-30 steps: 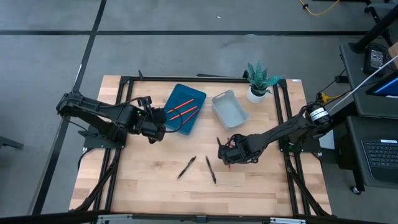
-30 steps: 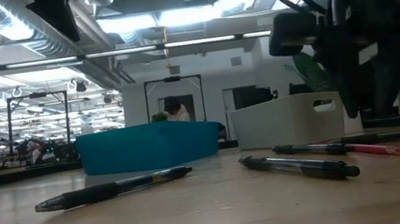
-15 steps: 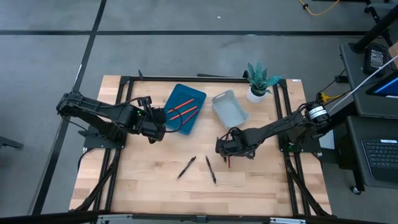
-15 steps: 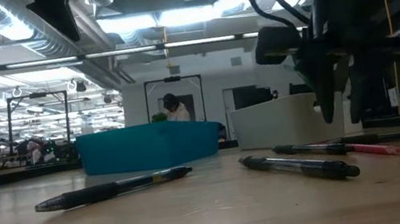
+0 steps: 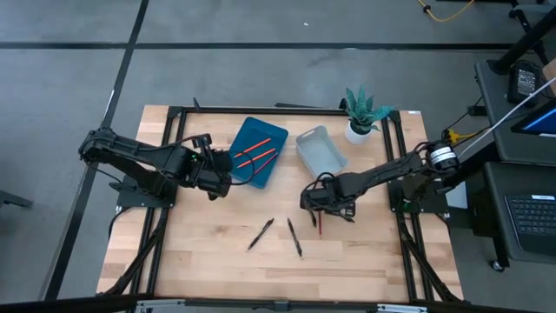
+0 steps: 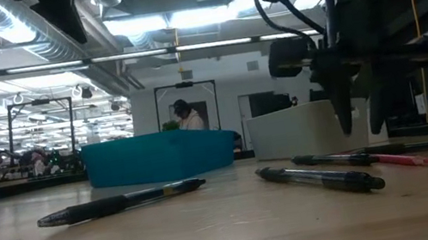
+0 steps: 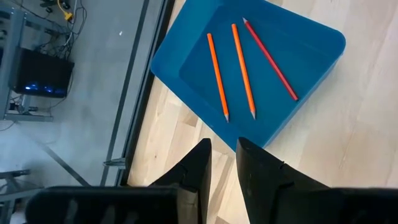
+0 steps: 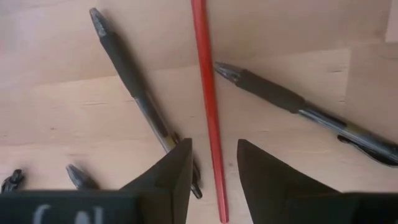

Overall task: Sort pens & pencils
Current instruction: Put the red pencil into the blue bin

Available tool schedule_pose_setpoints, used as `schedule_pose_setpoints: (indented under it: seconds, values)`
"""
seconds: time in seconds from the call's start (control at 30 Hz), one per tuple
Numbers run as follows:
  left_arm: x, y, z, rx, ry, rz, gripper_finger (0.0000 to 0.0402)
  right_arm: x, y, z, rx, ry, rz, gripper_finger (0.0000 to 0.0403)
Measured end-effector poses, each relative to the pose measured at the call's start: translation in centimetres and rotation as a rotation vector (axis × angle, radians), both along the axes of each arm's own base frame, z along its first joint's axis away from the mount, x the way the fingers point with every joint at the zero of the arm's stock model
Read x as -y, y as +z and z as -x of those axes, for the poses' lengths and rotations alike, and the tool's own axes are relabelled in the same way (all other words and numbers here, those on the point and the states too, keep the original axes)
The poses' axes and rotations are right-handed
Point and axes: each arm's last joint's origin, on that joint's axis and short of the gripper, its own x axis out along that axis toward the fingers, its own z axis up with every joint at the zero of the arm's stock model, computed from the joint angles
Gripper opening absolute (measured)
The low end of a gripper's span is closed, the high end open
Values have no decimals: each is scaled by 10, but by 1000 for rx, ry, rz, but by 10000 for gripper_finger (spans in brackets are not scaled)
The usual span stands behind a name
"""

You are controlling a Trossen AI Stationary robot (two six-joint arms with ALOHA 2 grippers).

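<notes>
Below the grey bin, right of frame centre in the high view: work zone for the coming pick.
Desk [image 5: 208, 252]: pale wood, carrying both bins, a potted plant [image 5: 363, 111] at upper right, and the loose sticks.
Blue bin [image 5: 257, 150]: upper centre, holding three pencils [image 7: 245, 65] side by side; sorted already, by the look of it.
Grey bin [image 5: 321, 152]: just right of the blue one; no pens seen inside from above.
Left end effector [image 5: 219, 181]: parked at the blue bin's lower left edge, fingers a little apart, gripping nothing, well away from the loose sticks.
Right end effector [image 5: 319, 207]: hanging over the cluster at centre right, fingers apart and empty, tips clear of the desk in the low view.
Loose pens [image 5: 261, 234]: two lying lower centre, two more under the right end effector, flanking the red stick.
Remaining pencil [image 8: 208, 106]: flat on the desk, passing straight between the right fingers [image 8: 165, 174].
Key relation: pencil directly beneath the right end effector, long axis running fore-and-aft through the finger gap, so closing should pinch across its width.
Nearer arm: right, by far.
Risk: neighbouring pens close enough to be nudged.
</notes>
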Motion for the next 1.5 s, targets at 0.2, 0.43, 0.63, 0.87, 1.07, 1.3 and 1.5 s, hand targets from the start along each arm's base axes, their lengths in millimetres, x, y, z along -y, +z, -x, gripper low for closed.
schedule_pose_setpoints:
  seconds: [0.2, 0.43, 0.63, 0.87, 1.07, 1.3, 1.5]
  values:
    - [0, 0, 0, 3, 3, -16, 69, 2, -9, -7, 1, -4, -52, 127]
    - [0, 0, 0, 5, 4, -25, 69, 7, -17, -14, 12, 23, -89, 127]
    - [0, 0, 0, -5, -8, -30, 69, 9, -16, -14, 4, 28, -96, 127]
    - [-1, 1, 0, -6, -12, -59, 69, 9, -16, -10, -39, 43, -122, 127]
    - [-1, 1, 0, -7, -14, -60, 69, 9, -17, -7, -68, 41, -113, 127]
    - [-1, 1, -1, -11, -24, -63, 69, 13, -17, -7, -79, 33, -99, 127]
    - [-1, 1, -1, -11, -24, -63, 69, 16, -17, -7, -76, 41, -76, 127]
